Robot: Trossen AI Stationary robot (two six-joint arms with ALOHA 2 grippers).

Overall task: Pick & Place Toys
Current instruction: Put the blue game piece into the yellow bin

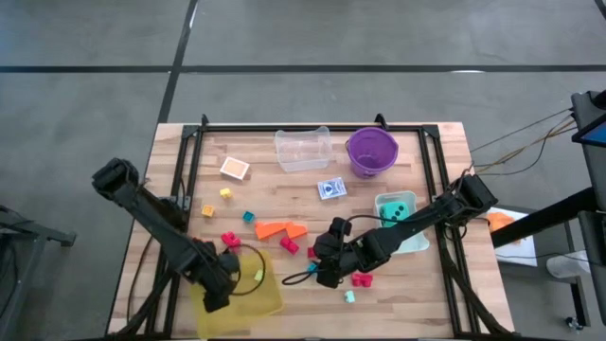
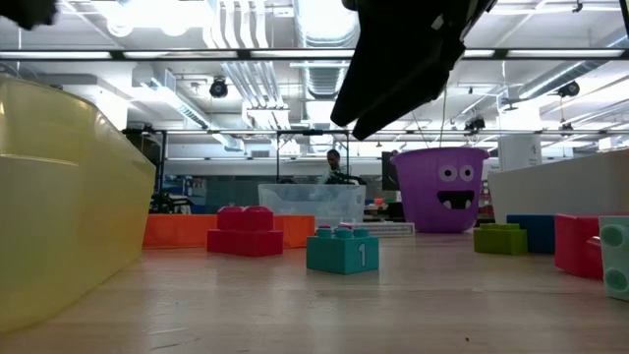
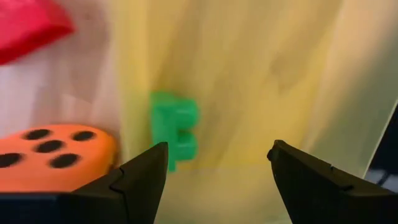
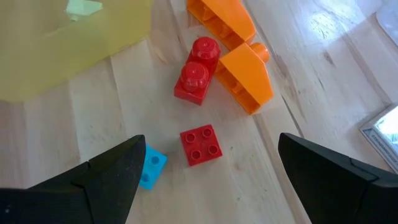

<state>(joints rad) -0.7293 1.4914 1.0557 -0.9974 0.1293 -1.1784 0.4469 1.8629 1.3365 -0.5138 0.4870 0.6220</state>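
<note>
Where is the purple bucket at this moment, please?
In the high view, the purple bucket stands at the table's far edge, right of centre, beside the clear tub.

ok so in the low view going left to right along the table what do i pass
yellow tray wall → orange wedge → red brick → teal brick marked 1 → purple bucket → green brick → red block

both arms are dark, almost black — jointed segments with rounded, blocky housings. a thin black cable loops beside the right arm (image 1: 417, 227). the left arm (image 1: 156, 223) ends in wedge-shaped matte black fingers (image 3: 140, 180) — broad at the base, tapering.
</note>
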